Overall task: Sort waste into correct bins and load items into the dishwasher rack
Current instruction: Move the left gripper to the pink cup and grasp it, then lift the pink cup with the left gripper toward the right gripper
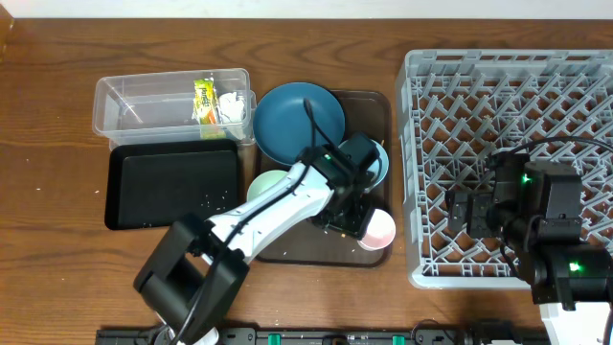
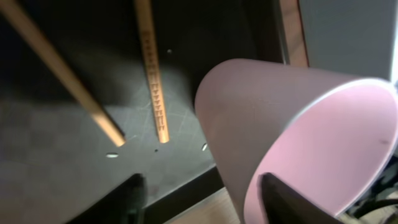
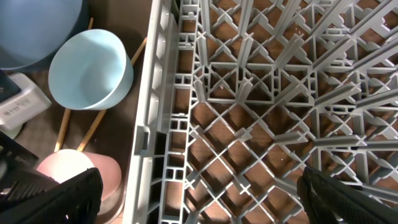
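Observation:
The small pink cup [image 1: 378, 228] stands upright at the front right of the dark-brown serving tray [image 1: 306, 251]. My left gripper [image 1: 357, 213] is open and straddles the cup's wall [image 2: 280, 112], one finger inside the mouth and one outside [image 2: 205, 199]. Two wooden chopsticks [image 2: 152, 68] lie on the tray beside it. The dark-blue bowl [image 1: 297, 120], light-blue bowl [image 1: 380, 158] and pale-green bowl [image 1: 268, 184] sit on the tray. My right gripper [image 1: 465, 209] is open and empty over the left edge of the grey dishwasher rack [image 1: 508, 96], as the right wrist view shows [image 3: 199, 196].
The clear tub [image 1: 144, 101] at the back left holds the yellow-green wrapper [image 1: 203, 99] and white tissue [image 1: 232, 103]. The black tray [image 1: 172, 182] in front of it is empty. Loose grains [image 2: 112, 155] lie on the serving tray.

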Controlling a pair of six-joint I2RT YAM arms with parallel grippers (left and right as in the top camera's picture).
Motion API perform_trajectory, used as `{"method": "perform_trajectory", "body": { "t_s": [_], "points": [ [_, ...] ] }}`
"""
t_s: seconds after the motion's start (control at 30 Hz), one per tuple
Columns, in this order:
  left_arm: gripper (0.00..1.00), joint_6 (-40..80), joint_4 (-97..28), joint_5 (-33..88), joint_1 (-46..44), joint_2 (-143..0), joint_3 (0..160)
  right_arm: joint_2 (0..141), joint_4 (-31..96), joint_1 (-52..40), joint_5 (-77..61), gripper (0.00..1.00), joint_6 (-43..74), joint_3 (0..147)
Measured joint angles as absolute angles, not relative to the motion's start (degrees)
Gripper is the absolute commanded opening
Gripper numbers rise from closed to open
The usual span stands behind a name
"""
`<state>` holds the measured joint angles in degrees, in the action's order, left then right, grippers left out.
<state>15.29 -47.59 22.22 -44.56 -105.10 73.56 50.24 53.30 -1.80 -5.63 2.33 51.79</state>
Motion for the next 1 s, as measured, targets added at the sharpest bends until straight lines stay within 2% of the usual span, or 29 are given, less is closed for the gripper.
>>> {"method": "perform_trajectory", "body": {
  "t_s": [0.13, 0.23, 0.27, 0.3, 0.53, 0.8, 0.93, 1.0],
  "points": [
    [0.33, 16.0, -47.4, 22.2, -44.9, -105.8, 73.5, 50.2, 53.3, -1.8, -5.6, 0.99, 2.3, 51.8],
    [0.19, 16.7, -47.3, 22.2, -44.8, -105.8, 73.5, 50.2, 53.3, -1.8, -5.6, 0.99, 2.3, 51.8],
    [0.09, 16.6, -47.3, 22.2, -44.8, -105.8, 73.5, 50.2, 53.3, -1.8, -5.6, 0.99, 2.3, 51.8],
    [0.06, 16.8, -47.4, 22.1, -44.8, -105.8, 73.5, 50.2, 53.3, -1.8, -5.6, 0.99, 2.3, 51.8],
    [0.06, 16.5, -48.9, 22.1, -42.5, -105.6, 73.5, 50.2, 53.7, -1.8, -3.7, 0.99, 2.8, 51.8],
    [0.06, 14.9, -51.4, 28.2, -29.0, -95.5, 73.5, 50.5, 53.6, -1.6, 0.2, 0.99, 7.2, 51.8],
    [0.06, 14.3, -48.0, 37.6, -19.6, -88.6, 73.5, 52.9, 50.3, -1.1, -10.0, 0.99, 6.0, 51.8],
    [0.06, 14.1, -45.1, 44.2, -15.5, -87.3, 73.5, 54.9, 47.7, -1.1, -19.3, 0.99, 3.8, 51.8]
  ]
}}
